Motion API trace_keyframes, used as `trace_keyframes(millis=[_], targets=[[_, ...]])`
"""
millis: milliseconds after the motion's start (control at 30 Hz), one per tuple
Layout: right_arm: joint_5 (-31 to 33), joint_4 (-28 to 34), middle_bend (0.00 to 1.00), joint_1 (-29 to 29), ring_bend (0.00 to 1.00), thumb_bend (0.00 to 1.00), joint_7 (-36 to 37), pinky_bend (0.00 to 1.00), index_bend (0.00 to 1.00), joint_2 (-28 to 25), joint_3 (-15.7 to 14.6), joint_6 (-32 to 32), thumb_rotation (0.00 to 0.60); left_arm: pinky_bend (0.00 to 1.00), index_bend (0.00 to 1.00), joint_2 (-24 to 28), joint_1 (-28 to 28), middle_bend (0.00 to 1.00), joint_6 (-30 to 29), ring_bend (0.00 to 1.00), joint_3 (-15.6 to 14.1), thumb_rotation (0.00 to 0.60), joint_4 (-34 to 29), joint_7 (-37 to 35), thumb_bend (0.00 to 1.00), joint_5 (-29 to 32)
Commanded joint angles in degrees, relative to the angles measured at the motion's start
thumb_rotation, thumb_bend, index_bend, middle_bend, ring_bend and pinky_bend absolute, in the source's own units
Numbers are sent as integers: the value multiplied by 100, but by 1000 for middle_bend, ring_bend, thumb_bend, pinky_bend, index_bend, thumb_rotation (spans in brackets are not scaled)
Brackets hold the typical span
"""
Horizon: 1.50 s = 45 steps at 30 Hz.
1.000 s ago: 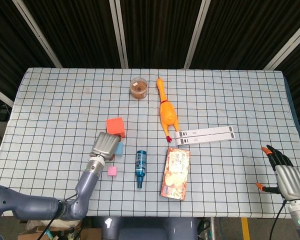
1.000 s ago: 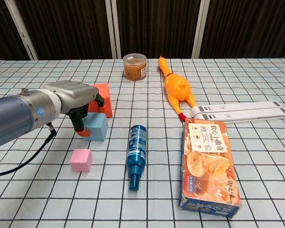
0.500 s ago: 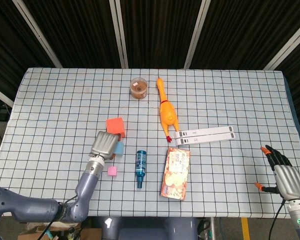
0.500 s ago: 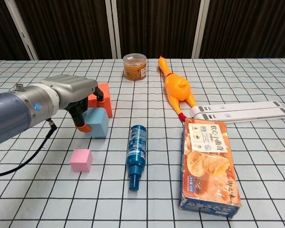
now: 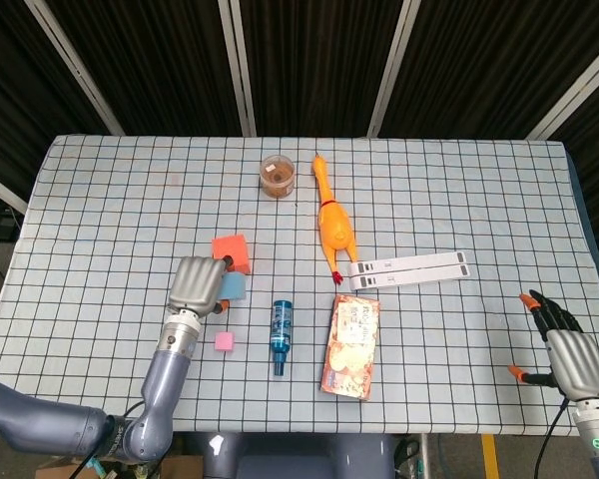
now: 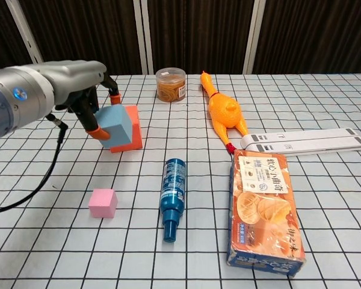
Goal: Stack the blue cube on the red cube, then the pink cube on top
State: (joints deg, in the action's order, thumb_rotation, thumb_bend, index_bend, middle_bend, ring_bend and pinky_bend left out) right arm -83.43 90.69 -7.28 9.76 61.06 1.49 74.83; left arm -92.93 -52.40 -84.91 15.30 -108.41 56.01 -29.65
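Note:
My left hand (image 6: pixel 84 90) (image 5: pixel 197 283) grips the blue cube (image 6: pixel 115 124) (image 5: pixel 234 286) and holds it in the air, tilted, in front of the red cube (image 6: pixel 131 129) (image 5: pixel 231 248). The red cube stands on the checked table, partly hidden behind the blue one in the chest view. The small pink cube (image 6: pixel 103 203) (image 5: pixel 224 341) sits on the table nearer the front edge, below the hand. My right hand (image 5: pixel 569 349) hovers at the table's far right edge with its fingers spread and nothing in them; only the head view shows it.
A blue bottle (image 6: pixel 172 195) lies right of the pink cube. An orange snack box (image 6: pixel 266 209) lies further right. A rubber chicken (image 6: pixel 223 111), a round jar (image 6: pixel 171 84) and a white flat bar (image 6: pixel 304 140) sit toward the back and right.
My left hand has lifted the blue cube off the table and raised it straight up, level with the red cube. The right hand has not moved.

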Motion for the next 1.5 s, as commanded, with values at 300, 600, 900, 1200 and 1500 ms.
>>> trace_keyframes(millis=[300, 600, 900, 1200, 1500], targets=[[-7, -21, 36, -25, 70, 41, -24, 127, 64, 28, -14, -50, 600, 834, 498, -106, -25, 974, -524, 829, 616, 600, 119, 68, 391, 314], [24, -24, 36, -23, 70, 40, -4, 127, 64, 20, -6, -55, 600, 834, 512, 68, -214, 972, -228, 827, 785, 600, 315, 322, 391, 463], [-3, -20, 36, -41, 70, 41, 22, 127, 64, 6, -30, -99, 600, 833, 514, 231, -341, 968, -123, 826, 905, 600, 258, 619, 391, 982], [19, 3, 36, -57, 70, 41, 6, 127, 64, -13, -47, -162, 600, 823, 507, 530, -495, 958, 170, 820, 1130, 600, 281, 803, 394, 1584], [64, 21, 36, -77, 70, 40, -40, 127, 69, -18, -55, -231, 600, 820, 510, 776, -565, 957, 942, 819, 1291, 600, 549, 542, 396, 2081]])
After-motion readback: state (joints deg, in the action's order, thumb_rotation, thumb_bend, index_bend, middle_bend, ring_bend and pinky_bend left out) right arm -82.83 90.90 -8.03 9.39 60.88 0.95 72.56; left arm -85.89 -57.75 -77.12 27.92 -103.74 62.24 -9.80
